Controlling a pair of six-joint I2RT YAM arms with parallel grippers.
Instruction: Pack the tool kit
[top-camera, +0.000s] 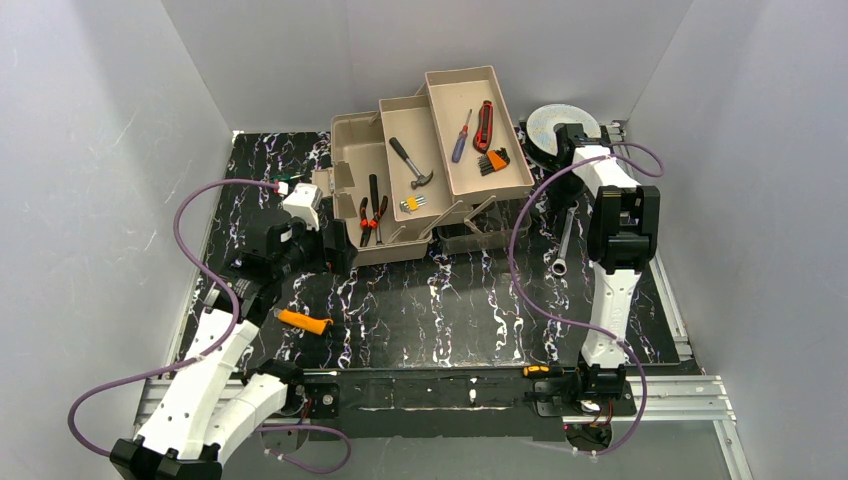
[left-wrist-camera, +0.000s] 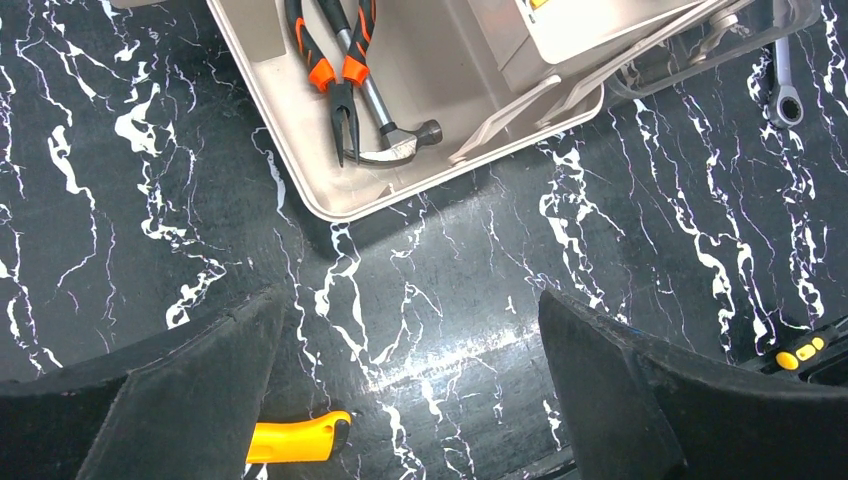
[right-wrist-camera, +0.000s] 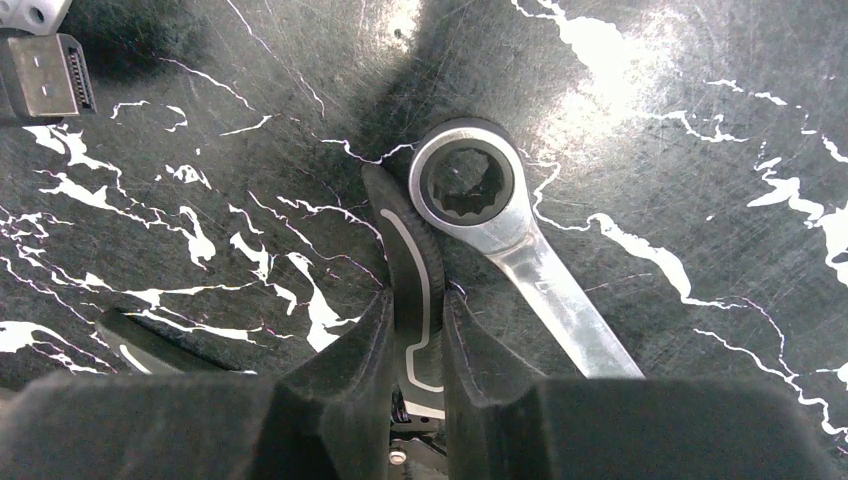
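The taupe toolbox stands open at the back middle, its beige trays folded out. It holds orange-handled pliers, a hammer, a screwdriver, a red knife and hex keys. An orange-handled tool lies on the mat left of centre. A silver wrench lies right of the box. My left gripper is open and empty above bare mat, near the box's front corner and the orange handle. My right gripper is shut on a black tool handle beside the wrench's ring end.
A round silver wire spool stands at the back right behind the right arm. A small yellow-and-black tool lies at the mat's near edge. A grey connector lies near the right gripper. Grey walls close in three sides.
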